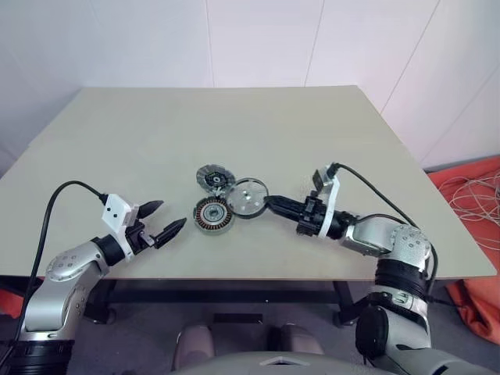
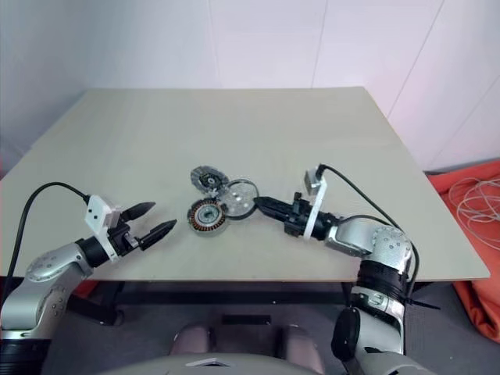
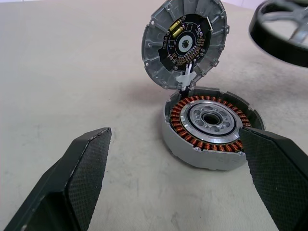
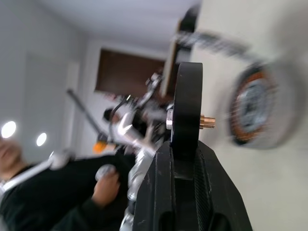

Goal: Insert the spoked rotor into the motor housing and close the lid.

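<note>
The motor housing [image 1: 212, 215] lies on the table with its copper windings and silver centre showing [image 3: 211, 127]. The grey ribbed lid [image 1: 213, 178] stands tilted up just behind it, hinged at the housing's far edge, its circuit side showing [image 3: 185, 43]. My right gripper [image 1: 269, 204] is shut on the dark rim of the spoked rotor [image 1: 248, 197], which hangs above the table just right of the housing; in the right wrist view the rotor [image 4: 187, 103] is seen edge-on. My left gripper [image 1: 166, 219] stands open to the left of the housing, fingers [image 3: 82, 178] apart and empty.
The tan table [image 1: 234, 125] has its near edge close under both arms. On the floor to the right lie an orange cloth and white cables [image 1: 473, 195]. A person [image 4: 29, 192] in dark clothes appears in the right wrist view.
</note>
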Tool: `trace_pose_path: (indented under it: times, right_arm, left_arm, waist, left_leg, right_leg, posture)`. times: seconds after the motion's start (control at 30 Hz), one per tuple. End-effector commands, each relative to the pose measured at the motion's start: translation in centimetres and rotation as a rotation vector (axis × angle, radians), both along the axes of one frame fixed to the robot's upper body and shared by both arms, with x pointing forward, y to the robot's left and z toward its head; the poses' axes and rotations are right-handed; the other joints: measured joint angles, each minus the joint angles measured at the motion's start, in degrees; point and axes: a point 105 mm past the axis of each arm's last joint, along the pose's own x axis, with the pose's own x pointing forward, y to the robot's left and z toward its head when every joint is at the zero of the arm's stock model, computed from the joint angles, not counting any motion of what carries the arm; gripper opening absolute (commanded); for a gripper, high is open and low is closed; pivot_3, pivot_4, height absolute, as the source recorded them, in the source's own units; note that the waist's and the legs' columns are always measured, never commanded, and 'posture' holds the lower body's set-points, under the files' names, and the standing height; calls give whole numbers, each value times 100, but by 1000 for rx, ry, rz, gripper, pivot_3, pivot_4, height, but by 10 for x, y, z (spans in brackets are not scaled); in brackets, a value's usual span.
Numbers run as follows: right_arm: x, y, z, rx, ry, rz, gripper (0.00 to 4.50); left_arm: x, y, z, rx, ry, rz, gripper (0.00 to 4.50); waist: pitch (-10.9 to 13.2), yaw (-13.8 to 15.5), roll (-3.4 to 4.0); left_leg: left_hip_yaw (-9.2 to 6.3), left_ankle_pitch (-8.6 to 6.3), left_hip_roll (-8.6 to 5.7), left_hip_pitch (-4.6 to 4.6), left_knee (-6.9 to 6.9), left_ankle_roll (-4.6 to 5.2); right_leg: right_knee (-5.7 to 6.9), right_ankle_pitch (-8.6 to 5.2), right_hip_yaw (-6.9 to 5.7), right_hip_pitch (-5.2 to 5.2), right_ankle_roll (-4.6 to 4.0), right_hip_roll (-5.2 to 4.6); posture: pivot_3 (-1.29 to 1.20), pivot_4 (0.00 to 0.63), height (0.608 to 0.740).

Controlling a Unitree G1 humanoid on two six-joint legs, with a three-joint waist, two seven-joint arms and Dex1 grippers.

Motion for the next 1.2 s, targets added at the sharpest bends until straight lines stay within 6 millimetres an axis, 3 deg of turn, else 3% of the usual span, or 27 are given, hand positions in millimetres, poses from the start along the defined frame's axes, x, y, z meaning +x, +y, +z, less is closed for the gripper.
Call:
trace_pose_path:
  times: [0.03,0.43,0.93,1.2]
  right_arm:
    - [-1,15,22,21,-48,62,241]
    - [14,50,17,-73,61,115,241]
    - [25,64,-4,-130,115,113,241]
    - [33,69,-4,-119,101,98,241]
  left_arm:
    - [-1,3,10,17,-46,4,4500]
    - [-17,32,15,63,-41,60,4500]
    - [-22,30,16,63,-44,72,4500]
    - [-22,30,19,68,-42,69,4500]
  waist:
    - [0,-3,0]
    - [-2,-23,-4]
    - [-9,-21,-18]
    - [-10,-23,-19]
  left_leg:
    - [0,0,-1,0,0,0]
    - [-3,-1,-5,-13,-1,1]
    - [-10,0,-6,-22,0,1]
    - [-10,0,-5,-20,3,0]
  right_leg:
    - [0,0,0,0,0,0]
    - [-2,-2,-2,-4,4,-1]
    - [1,-2,-2,-4,6,0]
    - [6,-1,-2,-3,5,0]
  posture:
    - [0,0,740]
    - [0,0,740]
    - [0,0,740]
    - [0,0,740]
